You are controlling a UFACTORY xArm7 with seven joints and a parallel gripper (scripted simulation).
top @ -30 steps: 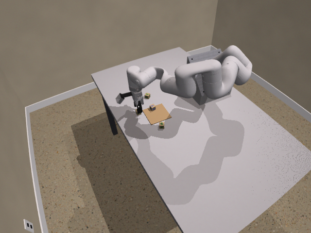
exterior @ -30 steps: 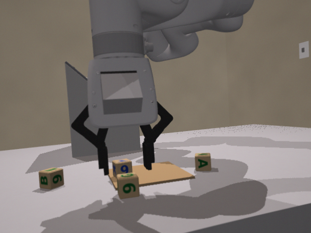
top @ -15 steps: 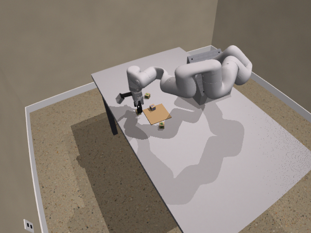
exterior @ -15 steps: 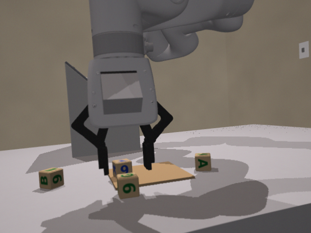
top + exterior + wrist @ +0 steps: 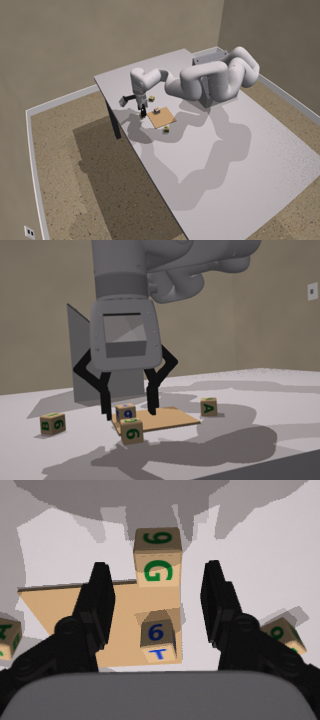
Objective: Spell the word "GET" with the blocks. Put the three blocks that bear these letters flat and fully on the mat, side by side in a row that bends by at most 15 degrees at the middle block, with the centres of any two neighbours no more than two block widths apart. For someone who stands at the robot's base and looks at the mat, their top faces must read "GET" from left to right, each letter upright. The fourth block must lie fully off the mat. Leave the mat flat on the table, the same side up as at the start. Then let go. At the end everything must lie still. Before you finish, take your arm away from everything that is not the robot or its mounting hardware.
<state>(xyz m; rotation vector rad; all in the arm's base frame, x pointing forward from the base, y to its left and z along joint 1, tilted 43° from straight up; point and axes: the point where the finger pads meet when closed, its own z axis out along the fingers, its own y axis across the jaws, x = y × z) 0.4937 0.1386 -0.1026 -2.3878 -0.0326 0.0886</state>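
Note:
The tan mat [image 5: 165,119] [image 5: 175,419] [image 5: 50,602] lies flat on the table. A block with a blue T and 6 [image 5: 156,110] [image 5: 125,411] [image 5: 158,641] stands on the mat near its edge. The G block [image 5: 131,431] [image 5: 157,555] sits on the table just off that edge, G up in the wrist view. A block showing B [image 5: 151,98] [image 5: 52,423] [image 5: 282,632] and a block showing A [image 5: 166,129] [image 5: 208,407] [image 5: 7,637] lie off the mat on either side. My gripper [image 5: 142,111] [image 5: 130,415] [image 5: 157,579] is open and empty, its fingers low and astride the G block, not touching it.
The grey base box [image 5: 209,58] [image 5: 80,356] stands behind the mat. The table's edge [image 5: 113,113] runs some way from the G block, with the floor below. The arm's shadow falls across the table [image 5: 206,167] [image 5: 258,395].

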